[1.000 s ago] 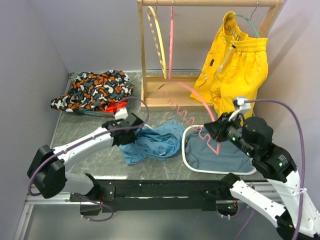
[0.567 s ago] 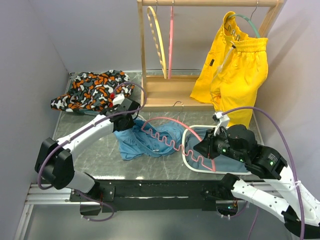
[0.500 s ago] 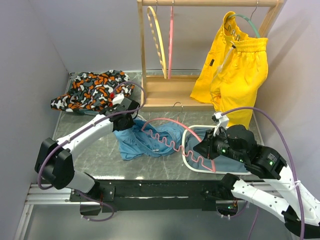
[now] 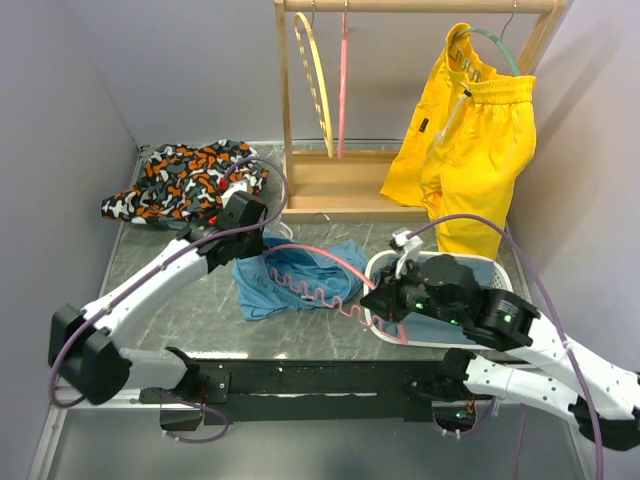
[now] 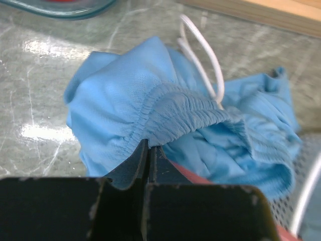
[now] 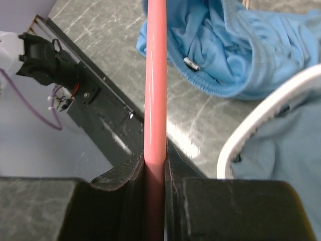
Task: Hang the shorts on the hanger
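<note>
Left gripper (image 5: pixel 149 151) is clenched on the waistband of the shorts (image 5: pixel 150 95), which lie bunched on the table (image 4: pixel 170 300). Right gripper (image 6: pixel 154 166) grasps the hanger (image 6: pixel 155 75), its end over the shorts. We should hold the waistband taut and feed the hanger through slowly.

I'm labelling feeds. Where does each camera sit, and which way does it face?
Top external: above and behind, looking down at the table; left arm and right arm show.
Left wrist: looks along its shut jaws pinching the shorts.
Right wrist: looks along its jaws clamped on the hanger.
All three show the shorts.
</note>
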